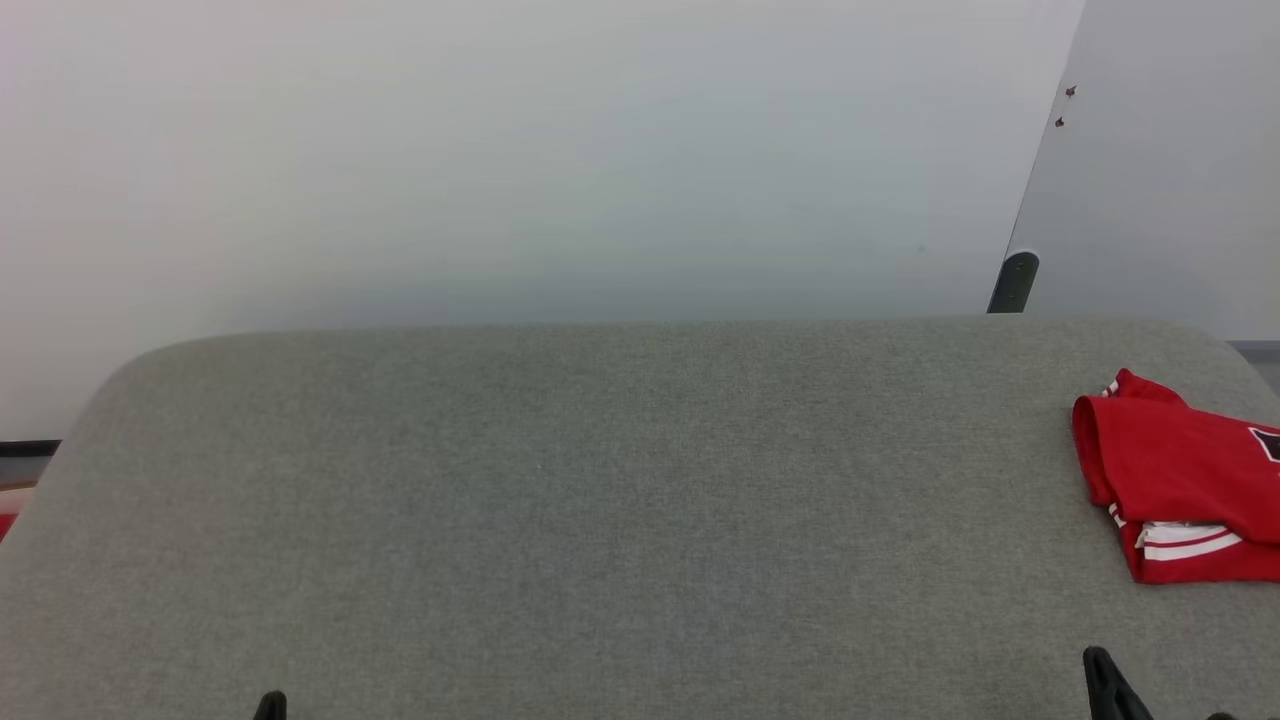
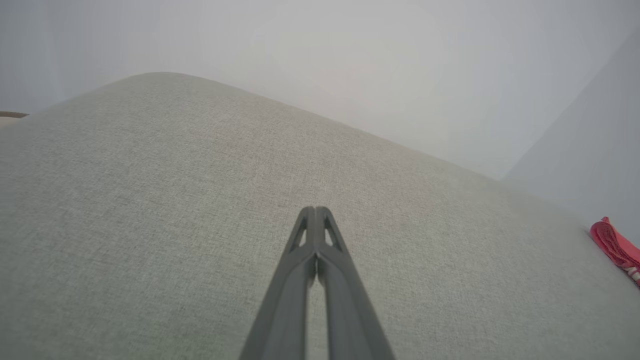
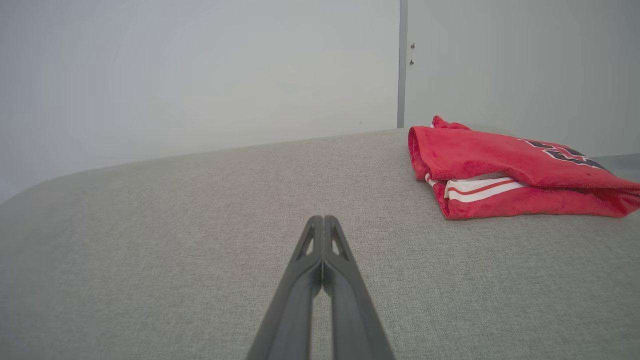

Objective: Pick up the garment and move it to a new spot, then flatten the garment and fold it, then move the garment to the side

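While folded on the grey cushion (image 1: 600,500), the garment (image 3: 500,170) lies ahead-right of the right gripper (image 3: 323,218), apart. Right gripper closed, empty; left gripper (image 2: 315,209) likewise.

Your right pincer (image 3: 323,217), closed and empty, points across the grey desk (image 3: 150,250).
You see the folded red garment (image 3: 500,160) lying ahead on the right, well apart from it.

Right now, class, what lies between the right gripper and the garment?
Just bare grey upholstery separates right gripper from garment, shown in the right wrist view.
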